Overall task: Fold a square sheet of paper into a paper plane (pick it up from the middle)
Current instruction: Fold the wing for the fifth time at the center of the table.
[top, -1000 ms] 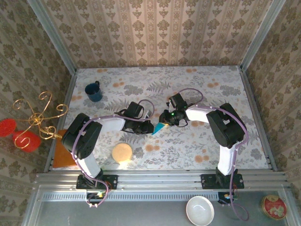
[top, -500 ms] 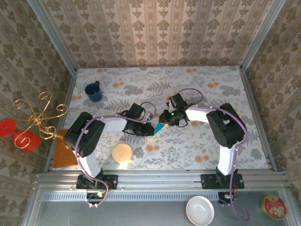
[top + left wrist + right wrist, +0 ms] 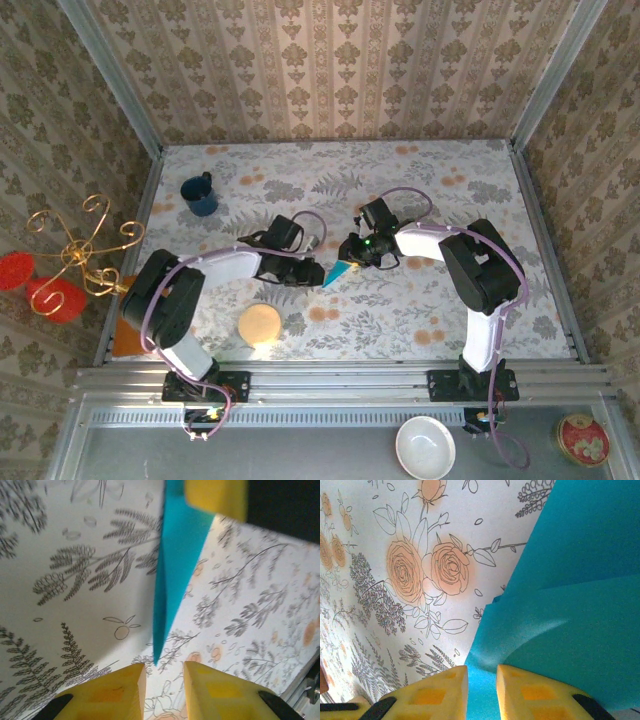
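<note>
Paper plane mid-frame in the top view, on the floral table.
The right gripper is partly open over its turquoise edge. The left gripper has its fingers slightly apart, the pointed tip just ahead of the gap and nothing between them. If they close off-line, the tip may crumple or twist in the narrow pinch; pulling could tear it.

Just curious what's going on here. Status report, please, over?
Right gripper partly open at the folded blue paper. Left gripper slightly open, empty, at its tip. Mug well aside.
</note>
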Controlling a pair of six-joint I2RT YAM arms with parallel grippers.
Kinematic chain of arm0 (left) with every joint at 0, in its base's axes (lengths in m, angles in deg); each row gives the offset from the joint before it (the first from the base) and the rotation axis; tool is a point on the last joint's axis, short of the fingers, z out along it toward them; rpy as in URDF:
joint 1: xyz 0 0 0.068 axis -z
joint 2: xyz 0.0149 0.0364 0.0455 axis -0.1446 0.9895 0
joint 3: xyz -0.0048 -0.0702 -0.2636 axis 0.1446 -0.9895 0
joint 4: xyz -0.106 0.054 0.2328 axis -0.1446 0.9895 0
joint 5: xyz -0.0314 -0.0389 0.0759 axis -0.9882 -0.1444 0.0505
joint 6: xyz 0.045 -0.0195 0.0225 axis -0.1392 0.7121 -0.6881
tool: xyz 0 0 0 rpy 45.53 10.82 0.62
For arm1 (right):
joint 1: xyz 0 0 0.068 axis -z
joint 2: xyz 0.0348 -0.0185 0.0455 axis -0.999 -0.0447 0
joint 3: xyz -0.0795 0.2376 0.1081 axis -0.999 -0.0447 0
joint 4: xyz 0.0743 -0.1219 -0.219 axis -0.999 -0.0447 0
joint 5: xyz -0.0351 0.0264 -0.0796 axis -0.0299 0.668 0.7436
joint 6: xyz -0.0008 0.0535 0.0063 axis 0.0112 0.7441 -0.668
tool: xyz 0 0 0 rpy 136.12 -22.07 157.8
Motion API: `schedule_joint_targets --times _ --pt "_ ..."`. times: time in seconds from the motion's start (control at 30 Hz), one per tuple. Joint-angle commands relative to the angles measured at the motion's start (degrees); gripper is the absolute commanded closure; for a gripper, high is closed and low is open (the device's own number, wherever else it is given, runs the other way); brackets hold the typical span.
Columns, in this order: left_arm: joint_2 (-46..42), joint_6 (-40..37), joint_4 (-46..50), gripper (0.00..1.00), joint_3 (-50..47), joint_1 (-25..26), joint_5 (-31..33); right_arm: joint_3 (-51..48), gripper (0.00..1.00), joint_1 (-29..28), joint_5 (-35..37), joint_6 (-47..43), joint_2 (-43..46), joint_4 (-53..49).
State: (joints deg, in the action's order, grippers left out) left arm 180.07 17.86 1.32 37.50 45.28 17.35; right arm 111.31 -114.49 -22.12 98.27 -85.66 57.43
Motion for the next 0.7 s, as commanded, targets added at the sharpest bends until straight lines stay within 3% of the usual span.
schedule_joint_targets --times 0.0,0.33,0.67 --pt "-1.4 1.1 -2.1 0.74 1.6 -0.1 0.3 -0.8 0.74 0.5 1.8 0.4 -1.4 -3.0" --pt "8.4 3.5 -5.2 0.9 8.4 2.2 -2.7 -0.7 0.76 0.6 1.2 0.8 -1.6 -2.6" --pt "12.1 3.6 -5.0 0.94 9.3 2.3 -4.3 -0.5 0.78 0.7 0.7 0.8 -1.7 -2.5"
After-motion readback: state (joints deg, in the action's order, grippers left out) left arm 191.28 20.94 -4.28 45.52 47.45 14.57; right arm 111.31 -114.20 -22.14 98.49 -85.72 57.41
